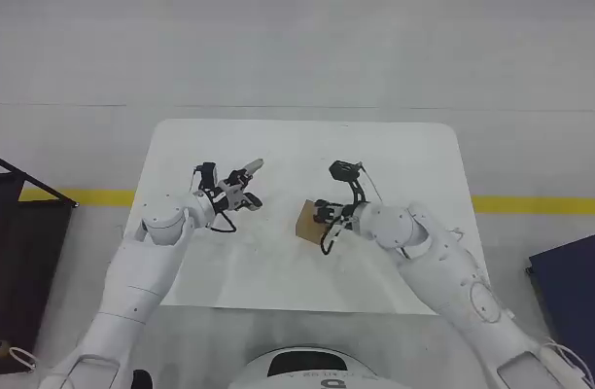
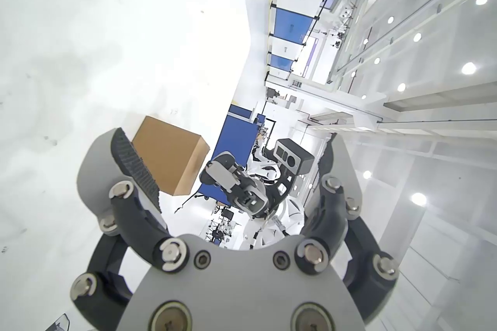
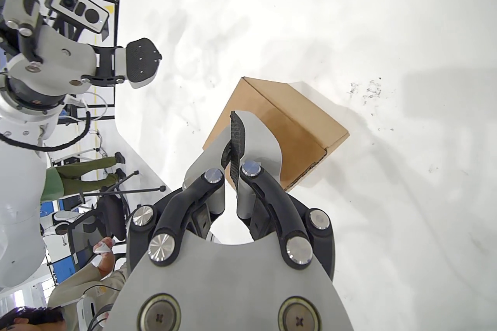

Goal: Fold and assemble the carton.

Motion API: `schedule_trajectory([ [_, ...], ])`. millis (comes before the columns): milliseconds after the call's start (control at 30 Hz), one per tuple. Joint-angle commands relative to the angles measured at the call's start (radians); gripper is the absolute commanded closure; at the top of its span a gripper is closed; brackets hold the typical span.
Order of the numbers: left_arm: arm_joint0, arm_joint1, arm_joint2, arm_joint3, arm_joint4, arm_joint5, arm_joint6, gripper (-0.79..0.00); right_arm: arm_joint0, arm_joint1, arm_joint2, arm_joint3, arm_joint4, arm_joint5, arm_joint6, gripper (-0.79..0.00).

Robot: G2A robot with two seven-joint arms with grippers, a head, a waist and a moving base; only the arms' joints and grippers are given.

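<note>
A small brown carton (image 1: 304,222) stands closed on the white table (image 1: 395,156), a little right of its middle. My right gripper (image 1: 324,216) is shut at the carton's right side, its black pads (image 3: 235,138) pressed together against the cardboard (image 3: 287,123); nothing shows between them. My left gripper (image 1: 250,185) hangs open left of the carton, well apart from it, tilted on its side. In the left wrist view its wide-spread fingers (image 2: 132,162) frame the carton (image 2: 167,158) and the right gripper (image 2: 233,181) beyond. The left gripper (image 3: 83,30) also appears in the right wrist view.
The table's far half and front strip are bare white surface. A yellow line (image 1: 531,204) runs across the floor on both sides. A dark frame (image 1: 11,224) stands off the left edge and a blue panel (image 1: 575,277) off the right.
</note>
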Motion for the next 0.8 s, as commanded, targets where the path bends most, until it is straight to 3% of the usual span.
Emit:
schedule_trajectory([
  [0, 0.0, 0.0, 0.0, 0.0, 0.0, 0.0, 0.0, -0.785, 0.013, -0.003, -0.016, 0.011, -0.019, 0.004, 0.005, 0.0],
  [300, 0.0, 0.0, 0.0, 0.0, 0.0, 0.0, 0.0, -0.785, -0.032, 0.012, 0.046, -0.089, -0.033, 0.003, -0.002, 0.0],
  [600, 0.0, 0.0, 0.0, 0.0, 0.0, 0.0, 0.0, -0.785, -0.002, -0.002, -0.023, -0.044, -0.112, 0.03, 0.007, 0.0],
  [767, 0.0, 0.0, 0.0, 0.0, 0.0, 0.0, 0.0, -0.785, -0.062, 0.02, 0.125, -0.119, 0.026, -0.047, -0.008, 0.0],
])
